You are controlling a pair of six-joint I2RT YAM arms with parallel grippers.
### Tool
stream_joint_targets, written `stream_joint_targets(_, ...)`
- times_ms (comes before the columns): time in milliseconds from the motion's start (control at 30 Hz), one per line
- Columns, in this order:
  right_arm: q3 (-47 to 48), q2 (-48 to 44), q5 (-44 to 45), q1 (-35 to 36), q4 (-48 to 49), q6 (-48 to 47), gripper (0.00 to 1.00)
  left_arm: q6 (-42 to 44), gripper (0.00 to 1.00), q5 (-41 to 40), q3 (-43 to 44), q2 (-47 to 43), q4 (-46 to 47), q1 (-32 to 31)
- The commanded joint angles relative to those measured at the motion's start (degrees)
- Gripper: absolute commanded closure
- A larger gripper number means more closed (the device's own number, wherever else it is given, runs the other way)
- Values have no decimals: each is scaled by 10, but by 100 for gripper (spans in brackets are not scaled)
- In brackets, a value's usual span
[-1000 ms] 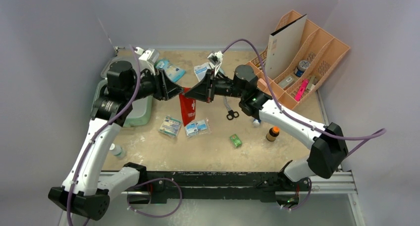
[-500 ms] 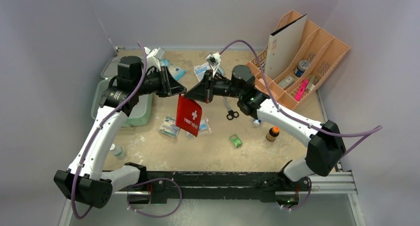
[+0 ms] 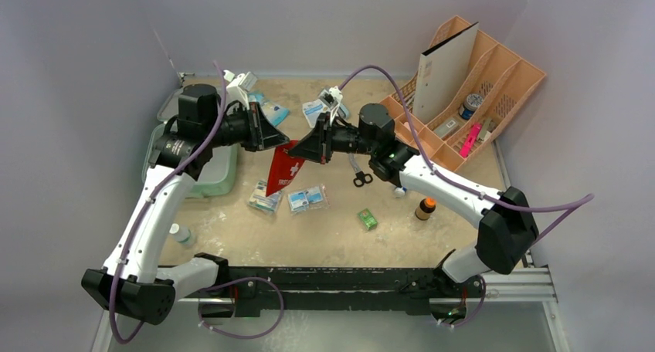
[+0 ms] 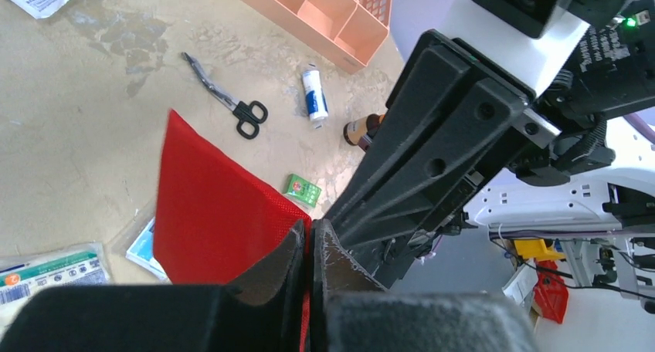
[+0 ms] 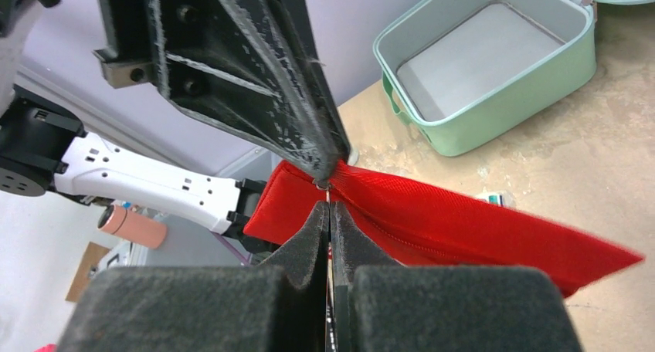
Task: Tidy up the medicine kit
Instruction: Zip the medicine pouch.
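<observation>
The mint-green medicine kit point(image 3: 218, 178) lies open at the left, partly under my left arm; in the right wrist view its tray point(image 5: 510, 105) holds nothing. A flat red first-aid pouch point(image 3: 281, 171) hangs above the table's middle between both grippers. My left gripper point(image 3: 284, 143) is shut on the pouch's top corner, with red fabric point(image 4: 208, 213) pinched between its fingers point(image 4: 296, 248). Facing it tip to tip, my right gripper point(image 3: 299, 151) is shut on the zipper pull at the top edge of the pouch point(image 5: 463, 228).
Under the pouch lie blue-and-white packets point(image 3: 266, 196) point(image 3: 307, 198). Scissors point(image 3: 361, 178), a small green box point(image 3: 368, 218), a brown bottle point(image 3: 425, 208) and a white tube point(image 4: 312, 96) lie to the right. A peach organizer point(image 3: 479, 82) stands at the back right; a small white bottle point(image 3: 182, 235) is near left.
My left gripper's jaws have gone from part open to shut on the pouch's top corner. The pouch has swung and now hangs tilted toward the left.
</observation>
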Motion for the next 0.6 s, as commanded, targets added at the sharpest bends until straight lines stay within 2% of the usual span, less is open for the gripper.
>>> stream_joint_targets(0, -10, 8, 19, -4, -27, -36, 100, 27, 100, 34, 40, -9, -18, 1)
stream_joint_targets(333, -25, 1, 60, -6, -59, -72, 100, 73, 100, 24, 74, -3, -73, 1)
stream_joint_targets(567, -32, -1, 84, -14, -66, -83, 100, 71, 100, 21, 82, -12, -79, 1)
